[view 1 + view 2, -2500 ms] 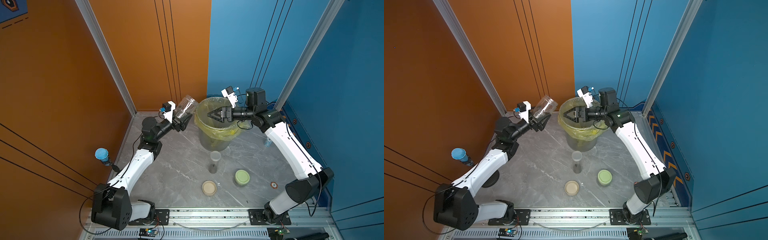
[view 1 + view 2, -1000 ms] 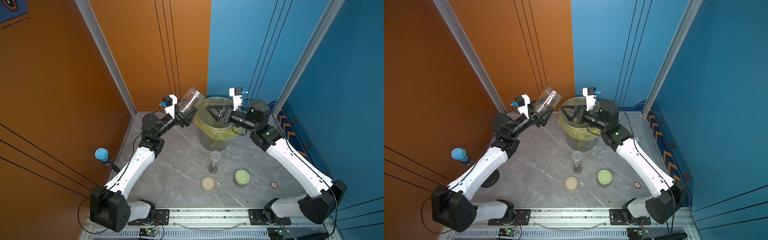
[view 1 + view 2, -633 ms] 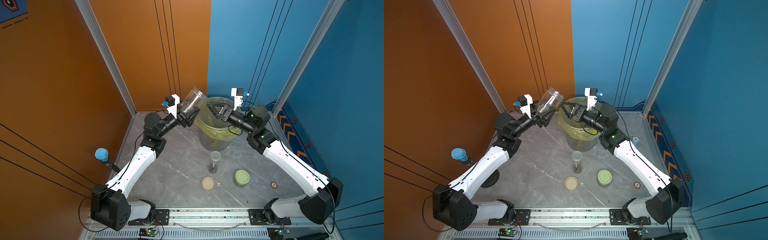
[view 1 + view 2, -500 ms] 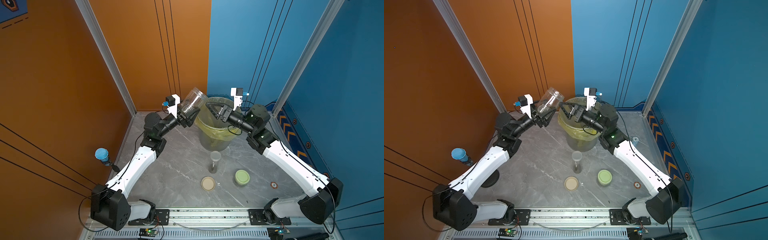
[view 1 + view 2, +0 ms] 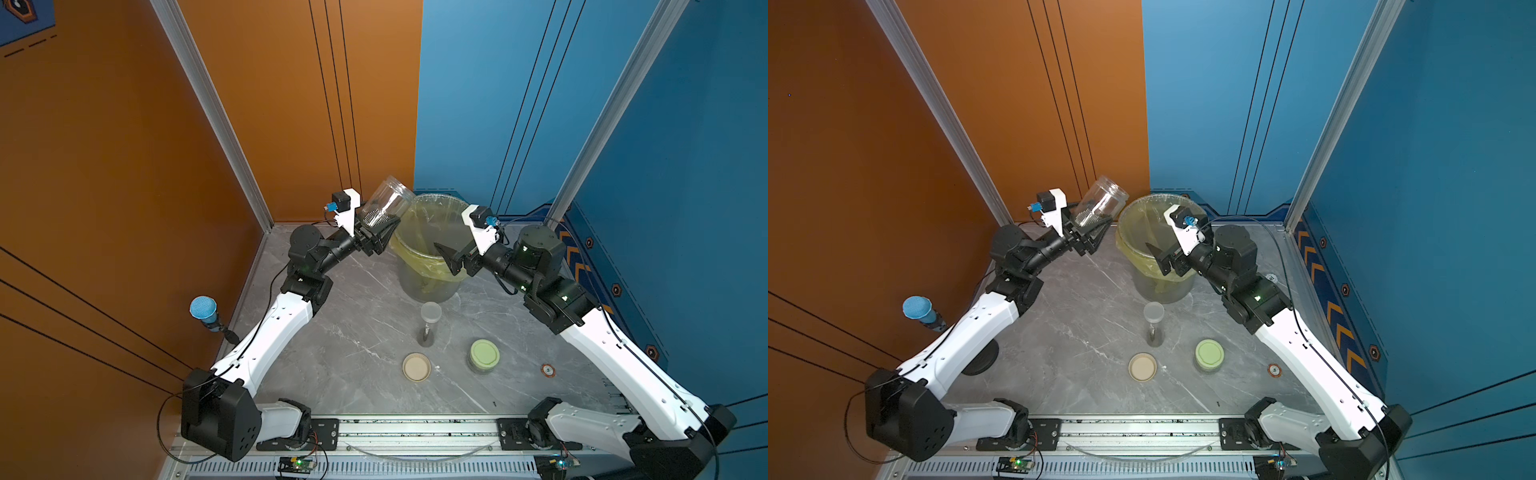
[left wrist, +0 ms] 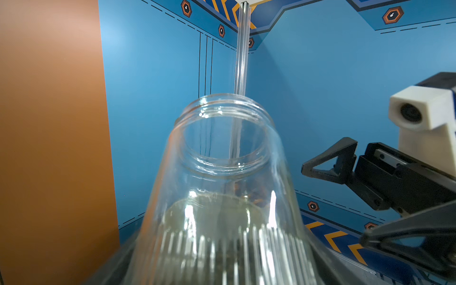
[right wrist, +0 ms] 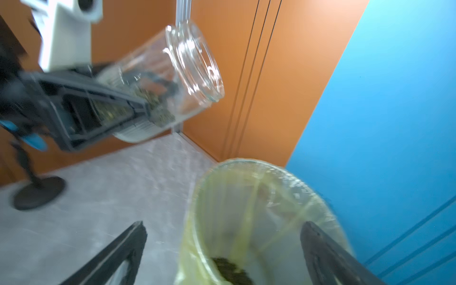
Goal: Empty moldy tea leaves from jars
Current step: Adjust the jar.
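Note:
My left gripper (image 5: 380, 232) is shut on the base of the wide clear jar (image 5: 384, 205), which has no lid on. The jar hangs tilted beside the bin's far left rim, its mouth up and toward the bin, in both top views (image 5: 1100, 205). In the right wrist view dark tea leaves (image 7: 158, 108) lie on the jar's (image 7: 187, 61) lower wall. My right gripper (image 5: 446, 257) stands open and empty over the bin's near right rim. The tall narrow jar (image 5: 429, 324) and the short green-lidded jar (image 5: 484, 355) stand on the table.
The grey bin (image 5: 428, 286) with a yellow bag holds a dark heap of leaves (image 7: 229, 269) at its bottom. A beige lid (image 5: 416, 367) lies flat near the table's front. A blue-topped stand (image 5: 203, 309) is at the left wall, a small orange disc (image 5: 547, 370) at the right.
My right gripper has drawn back from the middle of the bin's mouth to its near right rim, open throughout. The left gripper with the jar has risen a little and moved toward the bin.

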`<action>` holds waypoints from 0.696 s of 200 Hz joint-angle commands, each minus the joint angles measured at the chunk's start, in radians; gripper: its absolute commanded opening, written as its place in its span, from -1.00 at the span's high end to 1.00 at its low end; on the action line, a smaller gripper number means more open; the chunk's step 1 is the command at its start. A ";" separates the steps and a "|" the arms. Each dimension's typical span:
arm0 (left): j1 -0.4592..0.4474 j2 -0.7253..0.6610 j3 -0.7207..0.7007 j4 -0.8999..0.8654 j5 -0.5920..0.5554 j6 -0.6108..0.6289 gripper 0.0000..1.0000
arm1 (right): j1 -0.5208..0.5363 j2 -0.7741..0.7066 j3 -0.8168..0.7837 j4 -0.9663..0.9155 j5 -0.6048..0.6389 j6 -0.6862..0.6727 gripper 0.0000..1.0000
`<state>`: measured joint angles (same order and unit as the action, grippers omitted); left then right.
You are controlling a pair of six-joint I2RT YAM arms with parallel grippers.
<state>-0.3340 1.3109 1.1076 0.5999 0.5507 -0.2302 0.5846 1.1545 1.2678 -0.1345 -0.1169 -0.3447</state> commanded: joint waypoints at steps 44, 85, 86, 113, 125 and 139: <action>0.002 -0.068 0.057 -0.079 0.013 -0.003 0.49 | 0.067 0.048 -0.171 0.364 0.264 -1.033 -0.99; -0.023 -0.064 0.127 -0.285 0.031 0.064 0.49 | 0.104 0.084 -0.123 0.401 0.231 -1.277 -0.99; -0.025 -0.065 0.128 -0.291 0.031 0.067 0.49 | 0.106 0.084 -0.122 0.401 0.231 -1.281 -0.99; -0.031 -0.070 0.152 -0.367 0.044 0.094 0.50 | 0.165 0.090 -0.104 0.403 0.218 -1.350 -0.99; -0.030 -0.075 0.148 -0.365 0.040 0.097 0.50 | 0.189 0.099 -0.087 0.404 0.221 -1.373 -0.99; -0.032 -0.070 0.146 -0.348 0.045 0.092 0.50 | 0.217 0.113 -0.065 0.403 0.221 -1.411 -0.99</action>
<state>-0.3614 1.2732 1.2087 0.2199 0.5709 -0.1635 0.7628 1.2434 1.1450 0.2276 0.1093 -1.6386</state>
